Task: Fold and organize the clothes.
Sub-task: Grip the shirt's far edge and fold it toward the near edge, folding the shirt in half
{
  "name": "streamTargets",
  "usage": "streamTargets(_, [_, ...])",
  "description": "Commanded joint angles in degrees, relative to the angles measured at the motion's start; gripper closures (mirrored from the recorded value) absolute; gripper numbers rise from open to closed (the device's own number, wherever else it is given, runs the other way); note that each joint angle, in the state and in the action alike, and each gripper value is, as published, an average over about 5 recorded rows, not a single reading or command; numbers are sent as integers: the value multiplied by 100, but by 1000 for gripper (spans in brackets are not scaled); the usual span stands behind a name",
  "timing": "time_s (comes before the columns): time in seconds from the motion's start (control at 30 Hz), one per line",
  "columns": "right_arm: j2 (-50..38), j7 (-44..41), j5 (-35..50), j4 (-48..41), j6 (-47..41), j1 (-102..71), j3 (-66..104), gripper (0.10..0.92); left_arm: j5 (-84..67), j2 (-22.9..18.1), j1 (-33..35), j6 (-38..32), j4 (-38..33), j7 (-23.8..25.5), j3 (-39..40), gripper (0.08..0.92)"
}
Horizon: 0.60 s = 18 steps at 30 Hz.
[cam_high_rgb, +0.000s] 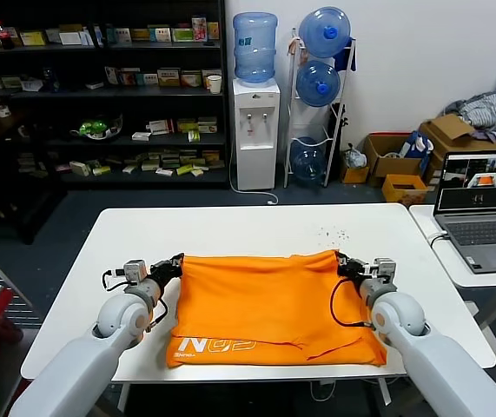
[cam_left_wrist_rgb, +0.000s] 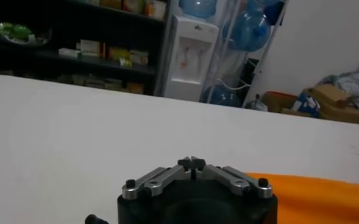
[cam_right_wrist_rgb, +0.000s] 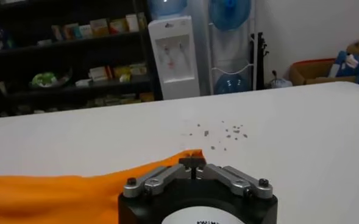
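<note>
The orange T-shirt (cam_high_rgb: 269, 304) lies folded on the white table (cam_high_rgb: 248, 228), white lettering (cam_high_rgb: 217, 345) along its near edge. The left gripper (cam_high_rgb: 176, 263) sits at the shirt's far left corner, the right gripper (cam_high_rgb: 343, 262) at its far right corner. Both sets of jaws are together. In the wrist views the fingertips meet, and the right gripper holds the cloth, but no cloth shows between the left fingertips, so a grip there cannot be confirmed. The shirt's collar and sleeves are hidden.
</note>
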Motion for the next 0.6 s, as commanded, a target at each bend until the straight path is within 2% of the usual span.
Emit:
streamTargets(0.03, [-510,163,96,1255,-29,-1100,423,901,-115,369,872,27,-1273,-232,-184,909])
streamTargets(0.3, [-826,500,249,1985,-200,-1612,636,901,-239,475,1368,79,-1843,-504,-175,909])
streamTargets(0.6, [-1068,808,359,2459,-437,-2146,921,901,-227,609,1763,95,-2169,-712,-238,909])
